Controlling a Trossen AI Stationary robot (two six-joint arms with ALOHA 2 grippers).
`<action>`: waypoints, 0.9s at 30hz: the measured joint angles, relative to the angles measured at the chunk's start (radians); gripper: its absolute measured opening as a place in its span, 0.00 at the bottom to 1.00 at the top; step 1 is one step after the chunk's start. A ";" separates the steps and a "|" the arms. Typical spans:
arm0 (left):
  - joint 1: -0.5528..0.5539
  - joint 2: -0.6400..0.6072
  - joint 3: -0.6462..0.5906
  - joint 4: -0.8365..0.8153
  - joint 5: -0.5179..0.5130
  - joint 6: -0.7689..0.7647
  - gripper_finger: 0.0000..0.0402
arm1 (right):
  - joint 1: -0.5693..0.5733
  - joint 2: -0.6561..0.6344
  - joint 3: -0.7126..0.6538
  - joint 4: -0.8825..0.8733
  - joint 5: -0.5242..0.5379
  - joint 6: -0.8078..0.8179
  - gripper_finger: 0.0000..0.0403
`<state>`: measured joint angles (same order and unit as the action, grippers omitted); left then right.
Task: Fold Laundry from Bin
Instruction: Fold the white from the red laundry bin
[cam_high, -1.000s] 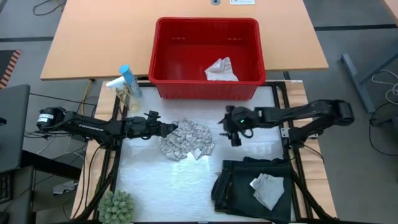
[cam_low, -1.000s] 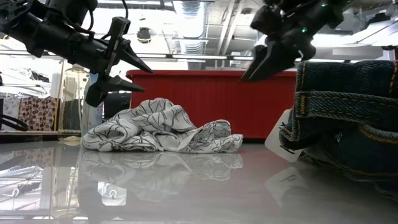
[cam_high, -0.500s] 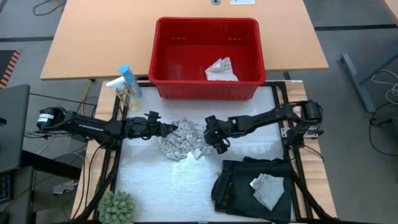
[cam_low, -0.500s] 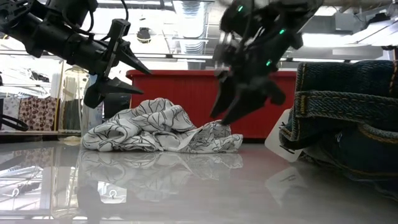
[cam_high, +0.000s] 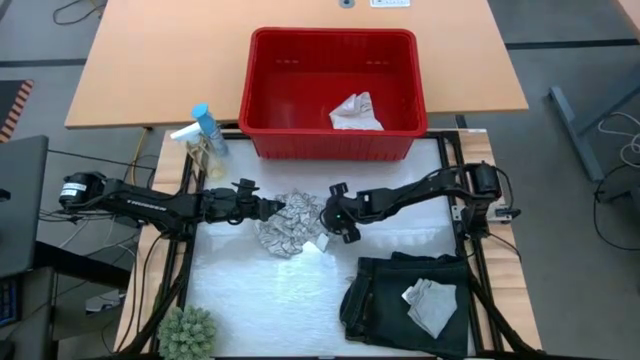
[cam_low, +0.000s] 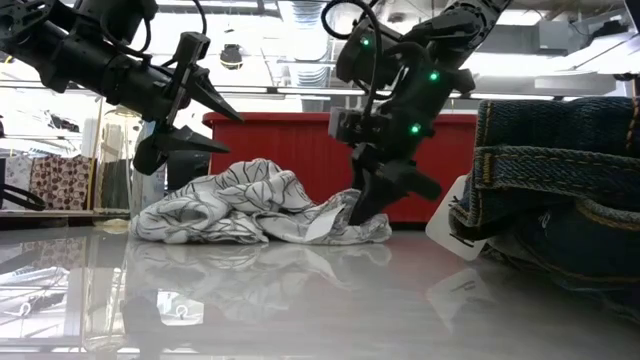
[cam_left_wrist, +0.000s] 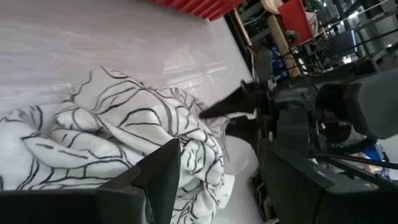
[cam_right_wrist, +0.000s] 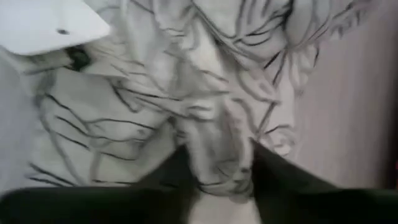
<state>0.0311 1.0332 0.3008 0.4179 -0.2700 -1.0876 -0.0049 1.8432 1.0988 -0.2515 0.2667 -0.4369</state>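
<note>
A: What is lying on the glossy white table (cam_high: 250, 300)?

B: A soft, crumpled white-grey leaf-patterned cloth (cam_high: 290, 224) is sitting in a rumpled heap mid-table, in front of the red rectangular slotted plastic bin (cam_high: 333, 52). A small whitish cloth (cam_high: 355, 112) is resting inside that bin. Stiff dark folded denim (cam_high: 395, 295) is lying off to the right.

A: And the pincers?

B: The right gripper (cam_right_wrist: 217, 177) is pinching a bunched fold at the heap's right edge, fingers narrow around the fabric. The left gripper (cam_low: 215, 125) is hovering at the heap's left side, jaws parted, holding nothing.
</note>
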 joint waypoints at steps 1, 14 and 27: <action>0.000 0.000 0.000 0.001 0.000 -0.006 0.50 | -0.003 -0.011 0.001 -0.020 -0.001 0.013 0.19; -0.001 0.000 0.034 0.364 0.105 0.152 0.50 | -0.095 -0.221 0.298 -0.314 -0.038 0.449 0.05; -0.078 0.049 0.249 0.058 -0.139 0.552 0.50 | -0.192 -0.288 0.618 -0.361 -0.024 0.536 0.05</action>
<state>-0.0466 1.0825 0.5496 0.4763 -0.4087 -0.5354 -0.1970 1.5551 1.7171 -0.6127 0.2424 0.0992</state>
